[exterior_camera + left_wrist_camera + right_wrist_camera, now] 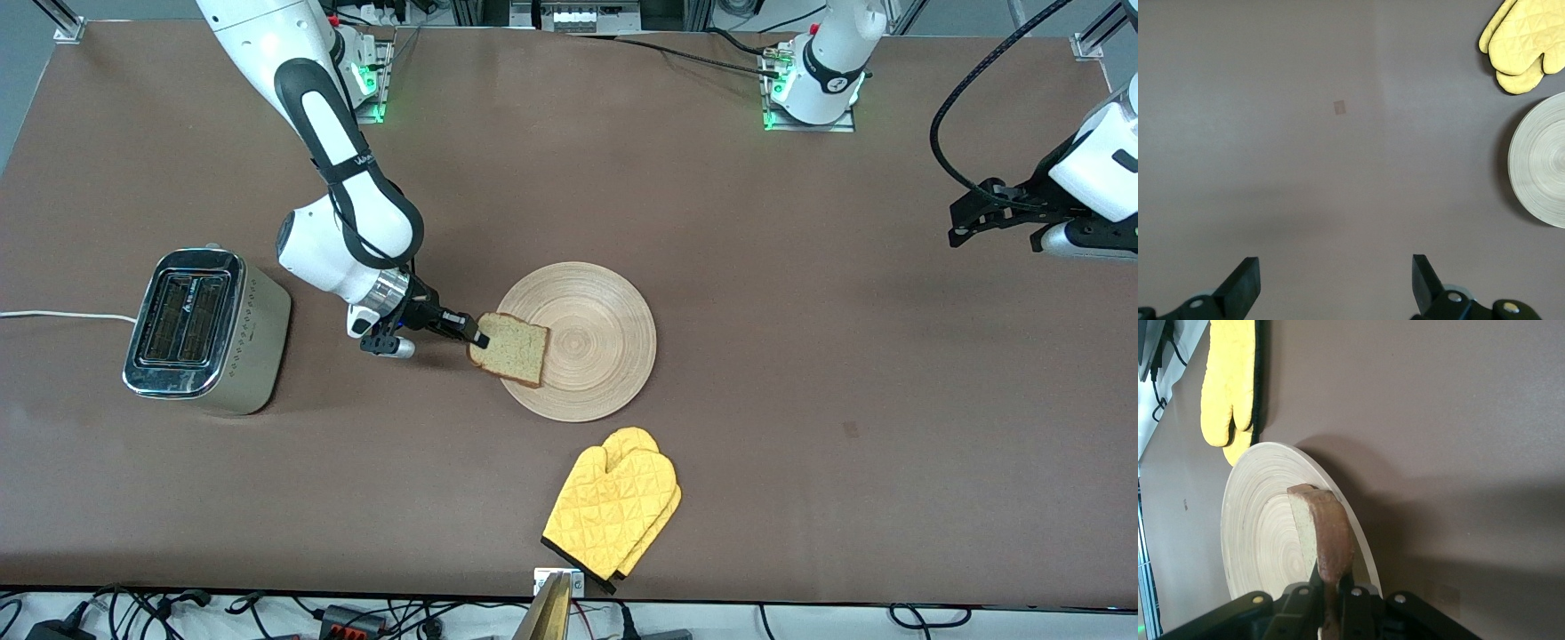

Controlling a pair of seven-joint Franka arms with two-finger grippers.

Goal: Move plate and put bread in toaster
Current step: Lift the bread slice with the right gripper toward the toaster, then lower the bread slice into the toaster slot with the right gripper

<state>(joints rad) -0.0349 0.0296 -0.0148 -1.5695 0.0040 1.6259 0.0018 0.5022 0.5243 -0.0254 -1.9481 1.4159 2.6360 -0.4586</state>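
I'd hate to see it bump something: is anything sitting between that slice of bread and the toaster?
Nothing visible does. The right hand is shut on the bread at the plate's edge, and only bare table lies between there and the toaster. The oven mitts lie nearer the camera, off that path.

Right arm reaches down low, wrist angled sideways, right gripper [477, 338] clamped shut on the bread [511, 348]. Left arm waits raised, left gripper [1336, 283] fingers spread wide.
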